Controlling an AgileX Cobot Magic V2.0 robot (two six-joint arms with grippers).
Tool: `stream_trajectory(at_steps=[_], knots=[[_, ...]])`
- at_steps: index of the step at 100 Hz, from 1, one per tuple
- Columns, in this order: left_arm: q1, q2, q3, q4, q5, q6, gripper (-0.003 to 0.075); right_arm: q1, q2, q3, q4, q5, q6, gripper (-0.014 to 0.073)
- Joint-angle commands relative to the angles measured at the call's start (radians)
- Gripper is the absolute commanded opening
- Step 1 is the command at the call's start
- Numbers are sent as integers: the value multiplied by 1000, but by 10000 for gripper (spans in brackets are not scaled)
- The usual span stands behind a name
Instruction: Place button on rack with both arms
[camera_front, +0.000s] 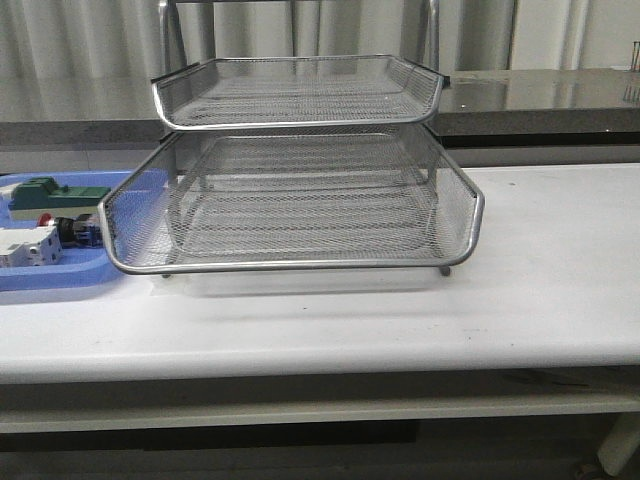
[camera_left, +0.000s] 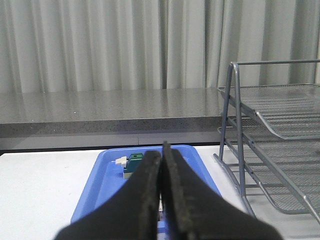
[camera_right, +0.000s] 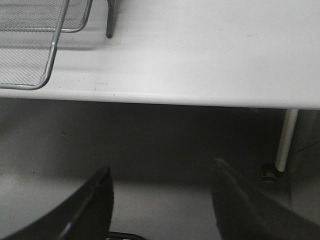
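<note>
The button (camera_front: 72, 230) lies in the blue tray (camera_front: 60, 282) at the table's left, its red cap toward the white block. In the middle of the table stands the silver mesh rack (camera_front: 300, 200), its trays empty. Neither arm shows in the front view. My left gripper (camera_left: 162, 148) is shut with nothing in it, and it hangs in front of the blue tray (camera_left: 100, 175), hiding the button in the left wrist view. My right gripper (camera_right: 161, 168) is open and empty, out past the table's front edge, with the rack's corner (camera_right: 50, 60) off to one side.
A green-and-cream block (camera_front: 45, 195) and a white breaker block (camera_front: 28, 246) share the blue tray with the button. The green block (camera_left: 134, 163) also shows in the left wrist view beside the rack's frame (camera_left: 235, 130). A grey counter (camera_front: 540, 95) runs behind the table.
</note>
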Motion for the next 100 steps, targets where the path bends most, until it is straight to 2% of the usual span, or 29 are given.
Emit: stream_trajectory(at_steps=[1, 15, 22, 34, 47, 54, 100], knots=[[-6, -34, 45, -6, -82, -10, 4, -7, -26, -34, -19, -24, 4, 445], [-6, -34, 45, -6, -82, -10, 4, -7, -50, -34, -20, -14, 5, 443], [-6, -34, 45, -6, -82, -10, 4, -7, -52, -34, -20, -7, 7, 400], [-6, -34, 45, -6, -82, -10, 4, -7, -52, -34, -20, 11, 7, 231], [-6, -34, 45, -6, -82, -10, 4, -7, -52, -34, -20, 14, 7, 6], [-6, -34, 45, -6, -82, -10, 4, -7, -52, -34, -19, 14, 7, -73], [-6, -34, 40, -4, -94, -10, 4, -7, -52, -34, -18, 19, 7, -68]])
